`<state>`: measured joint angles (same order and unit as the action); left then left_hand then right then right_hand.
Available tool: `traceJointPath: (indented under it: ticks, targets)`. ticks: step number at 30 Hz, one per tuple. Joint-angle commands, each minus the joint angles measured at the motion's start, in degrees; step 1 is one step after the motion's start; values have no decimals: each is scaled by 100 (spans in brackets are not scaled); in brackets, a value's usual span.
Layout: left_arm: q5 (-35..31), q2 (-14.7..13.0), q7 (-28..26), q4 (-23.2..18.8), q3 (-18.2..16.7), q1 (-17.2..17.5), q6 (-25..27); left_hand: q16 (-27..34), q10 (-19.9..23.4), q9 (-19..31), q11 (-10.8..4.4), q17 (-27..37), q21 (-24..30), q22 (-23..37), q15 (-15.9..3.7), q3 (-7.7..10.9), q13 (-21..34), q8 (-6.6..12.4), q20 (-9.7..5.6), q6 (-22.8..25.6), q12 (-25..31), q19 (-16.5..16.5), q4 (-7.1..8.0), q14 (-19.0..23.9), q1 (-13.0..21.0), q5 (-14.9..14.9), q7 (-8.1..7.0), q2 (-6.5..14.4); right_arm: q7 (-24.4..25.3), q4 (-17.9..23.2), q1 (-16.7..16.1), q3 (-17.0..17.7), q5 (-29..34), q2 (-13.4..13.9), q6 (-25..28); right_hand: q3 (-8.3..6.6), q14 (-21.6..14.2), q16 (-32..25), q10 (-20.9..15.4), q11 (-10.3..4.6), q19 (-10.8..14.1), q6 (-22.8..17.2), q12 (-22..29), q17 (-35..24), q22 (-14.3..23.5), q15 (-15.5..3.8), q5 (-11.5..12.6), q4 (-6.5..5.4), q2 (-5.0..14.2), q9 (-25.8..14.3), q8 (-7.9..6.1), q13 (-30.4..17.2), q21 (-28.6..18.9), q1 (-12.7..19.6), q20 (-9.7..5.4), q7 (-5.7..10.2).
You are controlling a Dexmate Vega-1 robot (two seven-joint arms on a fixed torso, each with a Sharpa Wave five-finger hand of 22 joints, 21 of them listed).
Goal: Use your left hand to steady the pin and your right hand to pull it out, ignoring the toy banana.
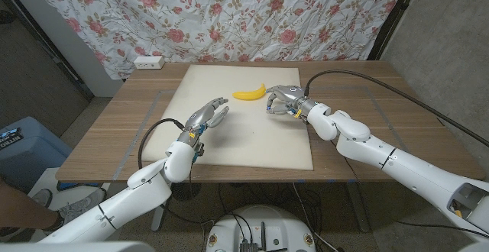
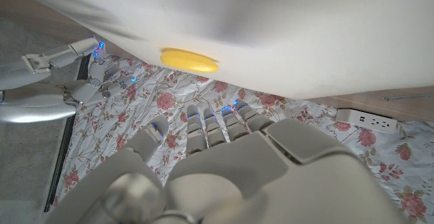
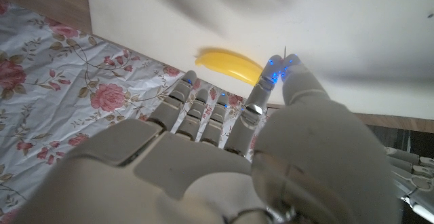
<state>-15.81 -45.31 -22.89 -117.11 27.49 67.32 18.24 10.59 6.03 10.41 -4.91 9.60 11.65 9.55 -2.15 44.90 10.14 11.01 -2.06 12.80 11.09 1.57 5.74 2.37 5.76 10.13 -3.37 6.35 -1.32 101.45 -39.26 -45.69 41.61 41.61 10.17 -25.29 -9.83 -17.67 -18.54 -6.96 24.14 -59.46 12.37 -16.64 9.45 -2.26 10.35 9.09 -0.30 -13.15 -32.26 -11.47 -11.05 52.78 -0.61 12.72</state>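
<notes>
Pin [image 3: 285, 49] barely discernible at right hand [image 1: 283, 99] fingertips.

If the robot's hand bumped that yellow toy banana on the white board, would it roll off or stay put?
The toy banana would probably rock or spin rather than roll away: it is curved and lies on its side. It looks smooth and glossy, so it may slide easily on the flat white board. Being a toy, it is likely light.
</notes>
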Motion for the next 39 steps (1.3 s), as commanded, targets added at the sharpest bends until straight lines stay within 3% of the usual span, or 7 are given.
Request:
traceJointPath:
  ticks: [1, 26, 39]
  targets:
    - [252, 159, -327, 182, -74, 15, -180, -1, 50, 10, 8, 12, 3, 22, -193, -24, 6, -7, -267, 43, 36, 41, 16, 33, 52, 15, 20, 472, -260, 126, 60, -98, 370, -36, 307, 32, -47, -32, -61, 26, -2, -56, 7, -23, 31, -177, 4, 6, 48, -35, -45, -13, 4, 11, 22, 10]
    - [1389, 878, -1007, 877, -491, 159, -1362, -16, 48, 9, 14, 10, -14, 19, -164, -51, 7, -21, -253, 28, 24, 62, 3, 27, 52, 15, 56, 450, -864, 251, 162, -372, 1162, -167, 798, 54, -69, -46, -109, -13, -4, -76, 4, -33, 31, -178, 1, 17, 32, -32, -40, -14, 3, 25, 43, 13]
    - [1497, 897, -1034, 1118, -554, 40, -1538, -27, 53, 8, 7, 9, -28, 18, -149, -64, 6, -21, -235, 38, 20, 56, -4, 10, 49, 17, 64, 442, -1190, 229, 222, -476, 1424, -340, 1106, 89, -64, -39, -61, 49, -14, 35, -28, -31, 30, -164, 3, 59, -83, -17, 22, -14, 7, 55, 64, 18]
